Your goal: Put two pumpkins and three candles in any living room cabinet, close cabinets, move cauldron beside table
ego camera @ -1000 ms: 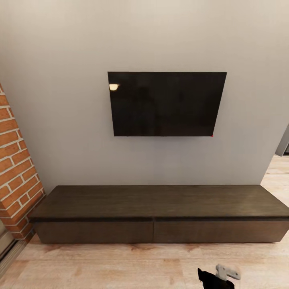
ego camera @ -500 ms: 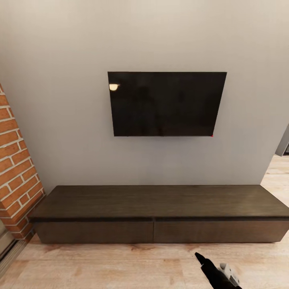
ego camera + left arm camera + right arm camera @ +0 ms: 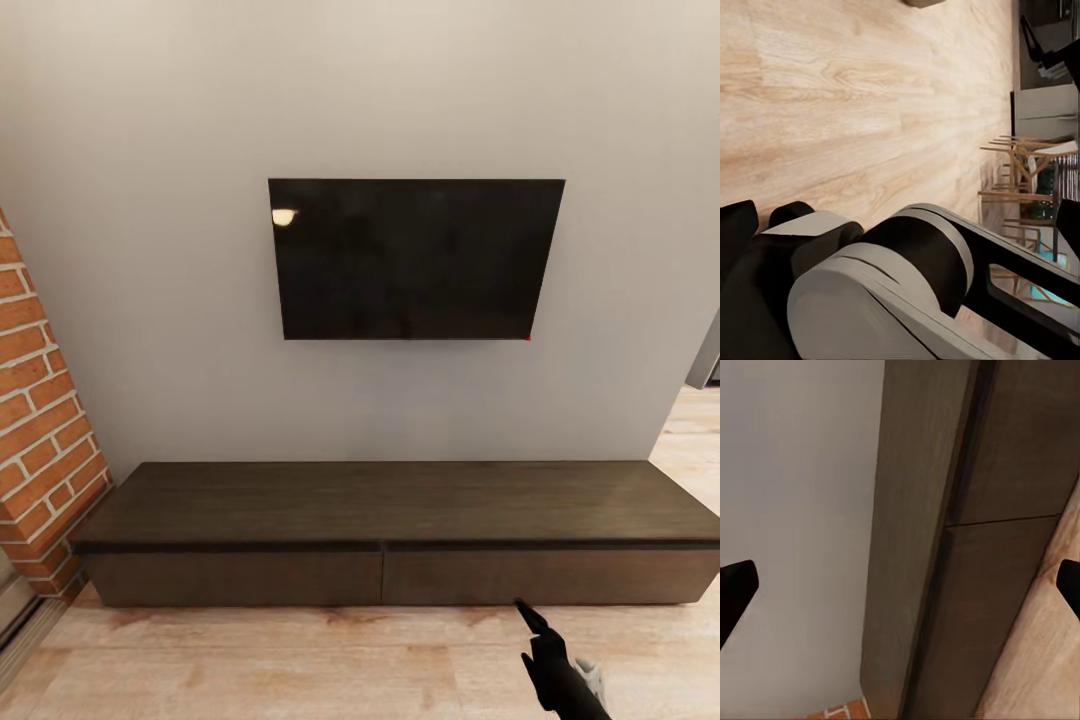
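The right arm's fingers (image 3: 900,585) are spread wide and empty, pointing at the closed cabinet (image 3: 400,530) ahead.

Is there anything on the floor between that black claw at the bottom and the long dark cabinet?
No. In the head view, bare wooden floor separates the right gripper from the cabinet.

No readable text anywhere tbh, the TV (image 3: 415,258) screen is plain black (same blank deal on the cabinet (image 3: 400,530)).

Head view faces the cabinet (image 3: 400,530) from high, well back; right wrist view shares it nearer; left wrist view looks along the floor (image 3: 870,97).
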Controlling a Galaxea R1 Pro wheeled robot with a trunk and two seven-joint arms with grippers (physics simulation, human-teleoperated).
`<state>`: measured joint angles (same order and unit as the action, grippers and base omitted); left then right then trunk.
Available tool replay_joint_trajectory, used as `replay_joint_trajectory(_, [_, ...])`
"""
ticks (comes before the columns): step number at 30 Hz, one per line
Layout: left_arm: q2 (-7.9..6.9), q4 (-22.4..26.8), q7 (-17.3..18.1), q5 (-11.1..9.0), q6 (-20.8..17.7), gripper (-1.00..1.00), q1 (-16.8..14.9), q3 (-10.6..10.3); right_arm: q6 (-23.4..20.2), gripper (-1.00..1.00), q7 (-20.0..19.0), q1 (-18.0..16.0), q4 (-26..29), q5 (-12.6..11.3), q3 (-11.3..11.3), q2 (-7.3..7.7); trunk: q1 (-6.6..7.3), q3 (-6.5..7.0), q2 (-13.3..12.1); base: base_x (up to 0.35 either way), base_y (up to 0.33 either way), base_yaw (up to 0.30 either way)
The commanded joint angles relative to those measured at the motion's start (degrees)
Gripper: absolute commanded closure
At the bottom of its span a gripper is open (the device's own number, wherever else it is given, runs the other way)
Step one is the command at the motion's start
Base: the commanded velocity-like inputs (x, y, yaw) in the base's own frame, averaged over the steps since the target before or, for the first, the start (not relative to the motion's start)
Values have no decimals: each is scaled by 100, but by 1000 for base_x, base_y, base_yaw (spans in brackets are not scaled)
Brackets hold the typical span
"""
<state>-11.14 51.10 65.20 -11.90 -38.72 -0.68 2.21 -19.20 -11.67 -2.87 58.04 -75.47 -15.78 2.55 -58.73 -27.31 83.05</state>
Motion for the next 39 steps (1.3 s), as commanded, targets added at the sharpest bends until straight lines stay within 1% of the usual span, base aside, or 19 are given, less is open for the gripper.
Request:
replay_joint_trajectory(1, [5, -1, 16, -26, -43, -100, -1, 3, -29, -100, -50, -44, -35, -56, -16, -1, 0, -6, 3, 0, 0, 0])
replay_joint_trajectory(4, [6, -3, 76, -34, -35, -100, 1, 4, -9, -100, -96, -110, -68, -83, -20, -2, 0, -6, 3, 0, 0, 0])
replay_joint_trajectory(7, [-29, 37, 135, -77, -59, -100, -2, 7, -32, -100, -112, -157, -79, -100, -19, -2, 0, -6, 3, 0, 0, 0])
replay_joint_trajectory(9, [-63, 150, 164, -183, -87, -100, -4, 36, -14, -100, -118, -190, -84, -98, -22, -7, 0, -6, 3, 0, 0, 0])
replay_joint_trajectory(10, [-115, 303, 211, -296, -144, -100, -7, 83, -4, -100, -119, -205, -87, -97, -22, -10, 0, -6, 3, 0, 0, 0])
replay_joint_trajectory(11, [-181, 510, 255, -420, -273, -100, -8, 130, -3, -100, -115, -219, -87, -98, -20, -6, 0, -6, 3, 0, 0, 0])
replay_joint_trajectory(13, [-299, 1062, 301, -591, -771, -100, -13, 187, 5, -100, -108, -249, -93, -99, -21, -12, 0, -6, 3, 0, 0, 0])
replay_joint_trajectory(15, [-355, 1697, 291, -646, -1350, -100, -67, 212, 6, -100, -98, -266, -102, -102, -21, -16, 0, -6, 3, 0, 0, 0])
replay_joint_trajectory(16, [-360, 1821, 286, -646, -1441, -100, -88, 215, 7, -100, -98, -268, -104, -102, -21, -16, 0, -6, 3, 0, 0, 0])
replay_joint_trajectory(18, [-350, 2100, 271, -659, -1642, -100, -136, 216, 10, -100, -98, -272, -107, -100, -22, -16, -44, -42, 83, 0, 0, 0])
replay_joint_trajectory(19, [-342, 2128, 251, -674, -1685, -100, -148, 211, 11, -100, -98, -273, -108, -98, -22, -13, -66, -60, 124, 0, 0, 0])
replay_joint_trajectory(20, [-329, 1983, 237, -657, -1730, -100, -179, 204, 9, -100, -102, -275, -118, -93, -22, -11, -87, -78, 164, 0, 0, 0])
replay_joint_trajectory(23, [-323, 1828, 225, -633, -1749, -100, -198, 196, 6, -100, -115, -275, -212, -93, -22, -10, -153, -132, 284, 0, 0, 0])
replay_joint_trajectory(30, [-316, 1752, 218, -616, -1743, -100, -197, 170, 12, -100, -129, -275, -305, -70, -22, -9, -307, -257, 565, 0, 0, 0])
replay_joint_trajectory(34, [-269, 1747, 220, -606, -1724, -100, -197, 123, 14, -100, -167, -275, -309, -88, -22, -9, -395, -329, 725, 0, 0, 0])
replay_joint_trajectory(36, [-255, 1746, 221, -604, -1667, -100, -196, 104, 4, -100, -377, -275, -313, -100, -22, -9, -439, -365, 805, 0, 0, 0])
replay_joint_trajectory(38, [-247, 1746, 221, -604, -1615, -100, -196, 60, -31, -100, -765, -275, -324, -105, -22, -12, -483, -401, 886, 0, 0, 0])
replay_joint_trajectory(39, [-248, 1746, 221, -604, -1607, -100, -196, 46, -40, -100, -868, -275, -329, -105, -22, -14, -505, -419, 926, 0, 0, 0])
